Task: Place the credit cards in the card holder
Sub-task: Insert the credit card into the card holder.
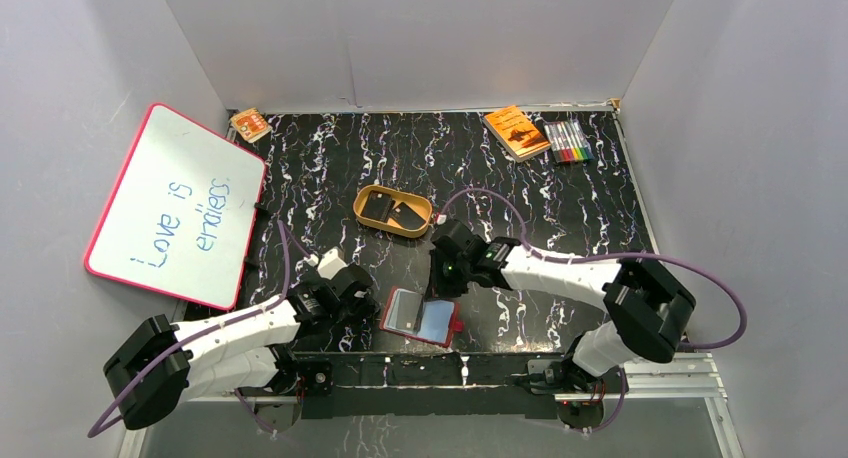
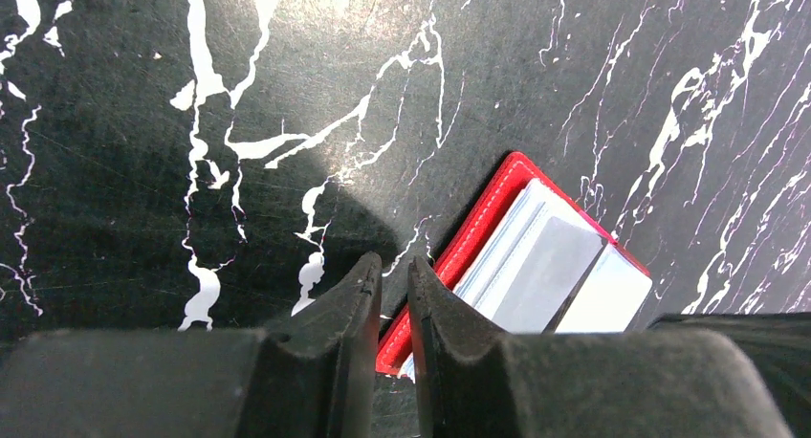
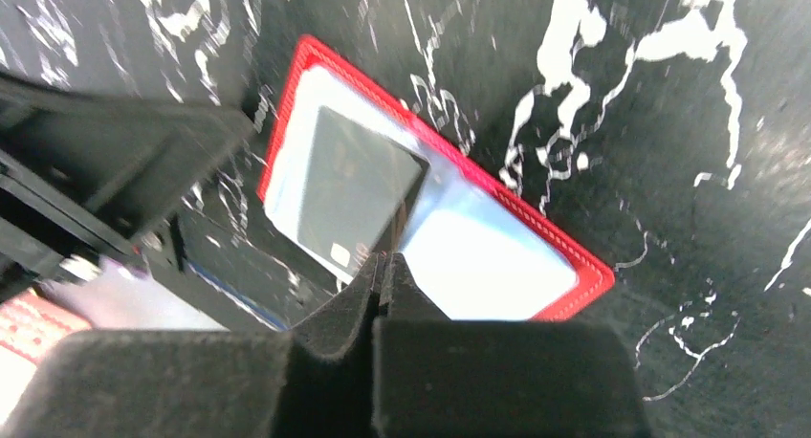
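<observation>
Red card holder (image 1: pixel 421 317) lies open on the tabletop (image 1: pixel 560 208), one credit card (image 3: pixel 356 194) on its pocket. Right gripper (image 3: pixel 383 266) is closed empty; left gripper (image 2: pixel 390 271) nearly closed, empty. Card looks thin, stiff, slippery: pinch its edge.

The left gripper (image 2: pixel 390 295) covers the near corner of the card holder (image 2: pixel 536 256) in the left wrist view, so contact cannot be told; the right wrist view is blurred; from above, the cards in the tan dish (image 1: pixel 392 211) are too small to read.
</observation>
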Motion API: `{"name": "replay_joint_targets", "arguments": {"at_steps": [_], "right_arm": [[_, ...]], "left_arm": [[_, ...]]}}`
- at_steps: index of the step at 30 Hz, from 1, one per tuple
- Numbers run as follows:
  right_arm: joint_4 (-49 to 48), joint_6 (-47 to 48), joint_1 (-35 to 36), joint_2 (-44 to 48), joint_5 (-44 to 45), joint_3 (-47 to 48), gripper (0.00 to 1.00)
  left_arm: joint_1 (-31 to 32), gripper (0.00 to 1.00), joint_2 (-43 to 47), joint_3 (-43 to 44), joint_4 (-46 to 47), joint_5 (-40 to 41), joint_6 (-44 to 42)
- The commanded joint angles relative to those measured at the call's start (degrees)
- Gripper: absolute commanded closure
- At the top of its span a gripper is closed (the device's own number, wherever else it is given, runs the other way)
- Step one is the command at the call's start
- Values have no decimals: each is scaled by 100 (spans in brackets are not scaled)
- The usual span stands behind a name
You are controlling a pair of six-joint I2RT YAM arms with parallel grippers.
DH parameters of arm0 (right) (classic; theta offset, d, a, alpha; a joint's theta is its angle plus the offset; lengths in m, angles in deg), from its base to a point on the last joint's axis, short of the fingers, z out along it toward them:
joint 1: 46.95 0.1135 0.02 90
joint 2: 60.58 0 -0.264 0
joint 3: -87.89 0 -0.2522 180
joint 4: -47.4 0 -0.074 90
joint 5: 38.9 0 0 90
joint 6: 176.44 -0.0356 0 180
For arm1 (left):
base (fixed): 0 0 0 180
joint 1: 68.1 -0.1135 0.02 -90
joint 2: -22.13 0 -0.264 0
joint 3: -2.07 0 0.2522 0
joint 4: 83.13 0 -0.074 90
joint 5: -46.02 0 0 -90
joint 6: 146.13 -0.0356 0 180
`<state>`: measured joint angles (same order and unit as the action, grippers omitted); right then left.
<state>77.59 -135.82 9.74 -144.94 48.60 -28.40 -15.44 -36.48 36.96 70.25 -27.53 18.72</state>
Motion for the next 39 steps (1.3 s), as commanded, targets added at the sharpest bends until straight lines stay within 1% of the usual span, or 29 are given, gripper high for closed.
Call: {"name": "replay_joint_targets", "arguments": {"at_steps": [1, 8, 17, 19, 21, 25, 29, 34, 39], "right_arm": [[-29, 37, 150, -75, -764, -342, 100], [-368, -27, 291, -481, -1097, -331, 100], [-518, -88, 308, -816, -1042, -232, 100], [-563, -90, 308, -836, -1039, -225, 100], [-577, -90, 308, -860, -1041, -187, 100], [-672, -89, 308, -895, -1070, -101, 100], [-790, -95, 308, -1010, -1141, 10, 100], [-881, -107, 308, -1109, -1130, 110, 100], [-660, 100, 306, -1076, -866, 273, 100]], "left_arm": [[16, 84, -88, -231, -697, 113, -5], [16, 84, -187, -285, -603, 19, -96], [18, 87, -439, -293, -279, -289, -345], [16, 89, -466, -314, -197, -357, -385], [16, 93, -487, -328, -121, -415, -424], [16, 99, -560, -332, -14, -496, -479], [16, 100, -622, -337, 61, -554, -497], [16, 100, -561, -353, 6, -528, -470], [16, 100, -191, -414, -411, -204, -197]]}}
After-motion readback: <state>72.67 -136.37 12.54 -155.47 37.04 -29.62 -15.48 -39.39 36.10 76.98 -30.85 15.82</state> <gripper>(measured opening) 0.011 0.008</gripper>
